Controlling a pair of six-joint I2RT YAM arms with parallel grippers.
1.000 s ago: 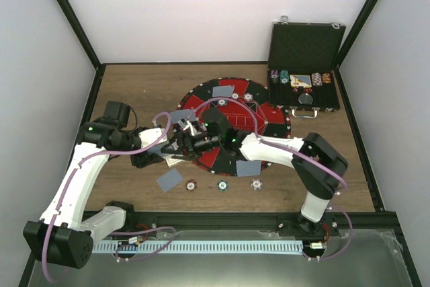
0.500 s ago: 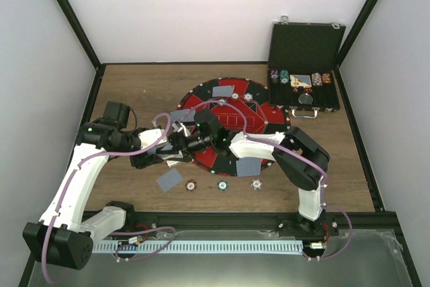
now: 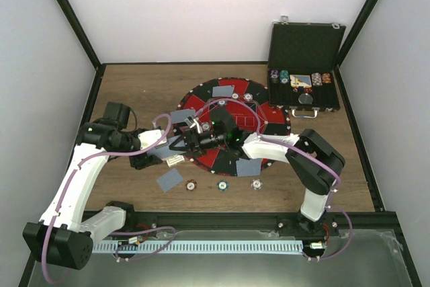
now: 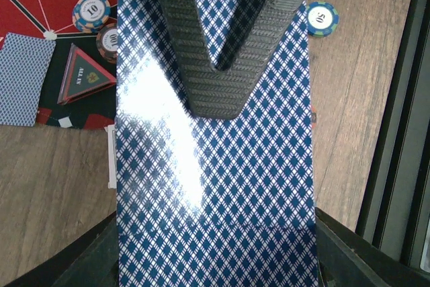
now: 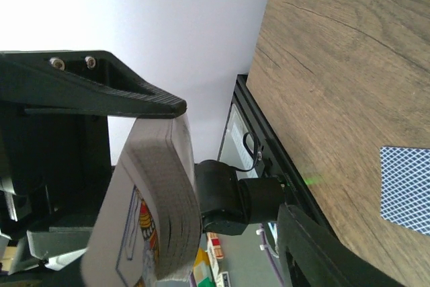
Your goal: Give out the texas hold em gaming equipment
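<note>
Wooden table (image 3: 134,85) between white walls, seen from above, with a round red-and-black mat (image 3: 265,113) in the middle and an open black case (image 3: 306,45) at the far right. Both arms meet at the mat's left edge. There the left gripper (image 4: 215,253) clamps a deck of cards (image 4: 222,186) by its two long sides, blue-patterned back up. The right gripper (image 5: 235,159) is about half open: one finger (image 4: 211,95) lies on the deck's back, the other stands clear of it. Four single face-down cards: one (image 3: 224,91) far on the mat, one (image 3: 183,116) at its left edge, one (image 3: 247,167) at its near edge, one (image 3: 169,180) on the wood. Three chips (image 3: 222,184) sit in a row on the wood near the arms. One triangular marker (image 4: 86,82) lies on the mat beside two more chips (image 4: 92,11)
</note>
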